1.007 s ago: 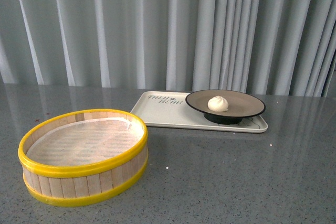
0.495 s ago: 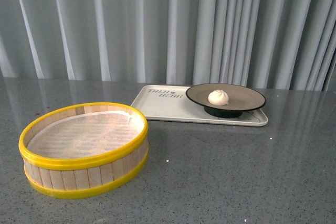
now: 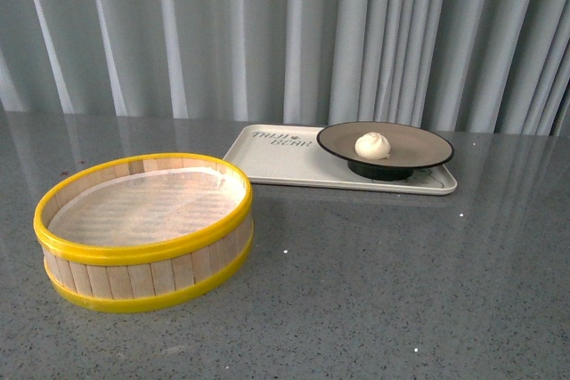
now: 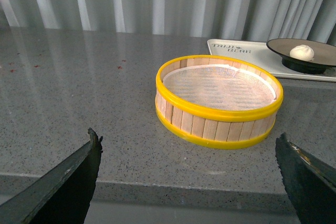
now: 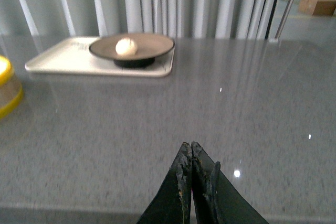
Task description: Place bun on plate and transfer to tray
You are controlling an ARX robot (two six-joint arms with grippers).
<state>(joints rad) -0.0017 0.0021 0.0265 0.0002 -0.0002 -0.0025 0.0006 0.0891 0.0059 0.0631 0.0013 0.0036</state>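
Setting: grey speckled table (image 3: 374, 291) with pale pleated curtains (image 3: 267, 33) hanging behind its far edge
Left gripper (image 4: 189, 174): jaws spread wide apart with nothing between them, hanging at the near edge of the table; its two dark fingers (image 4: 68, 182) frame the wrist view, well apart from every object
Right gripper (image 5: 191, 182): dark fingers pressed together with no gap, clenched on nothing, low over the bare table at the near side, well apart from the tray
Steamer basket (image 3: 147, 229): round, wooden slats with yellow rims, white liner inside, nothing else in it; stands on the table at near left, just ahead of the left gripper in the left wrist view
Tray (image 3: 276, 162): cream-white, flat on the table, far and right of centre; dark lettering on its left part
Plate (image 3: 419, 144): beige inside, black rim and foot, standing on the right part of the tray
Bun (image 3: 372, 145): white, pleated top, resting upright near the middle of the plate
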